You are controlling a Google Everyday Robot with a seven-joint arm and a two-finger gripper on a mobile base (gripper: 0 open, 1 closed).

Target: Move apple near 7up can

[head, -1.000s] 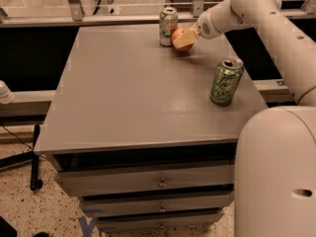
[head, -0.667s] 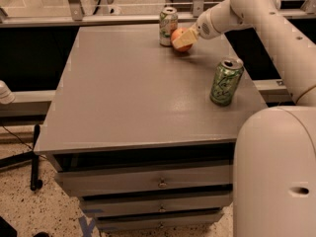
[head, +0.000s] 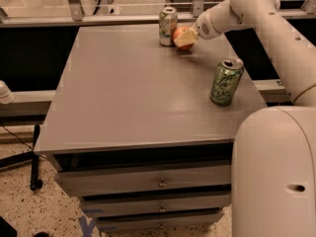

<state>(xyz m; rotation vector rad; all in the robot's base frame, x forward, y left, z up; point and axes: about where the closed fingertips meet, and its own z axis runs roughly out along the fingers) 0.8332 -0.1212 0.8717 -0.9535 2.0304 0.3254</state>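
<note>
The red-orange apple point(head: 178, 33) is at the far edge of the grey table point(head: 133, 93), just right of the 7up can point(head: 168, 25), a pale can with green markings that stands upright. The two are almost touching. My gripper point(head: 184, 40) reaches in from the right and is opening at the apple, with a yellowish finger point(head: 187, 41) across its front. I cannot tell if the apple rests on the table or hangs just above it.
A mostly green can point(head: 226, 82) stands upright near the table's right edge, under my arm point(head: 256, 14). The table has drawers point(head: 158, 181) in front. A metal rail point(head: 98, 19) runs behind the far edge.
</note>
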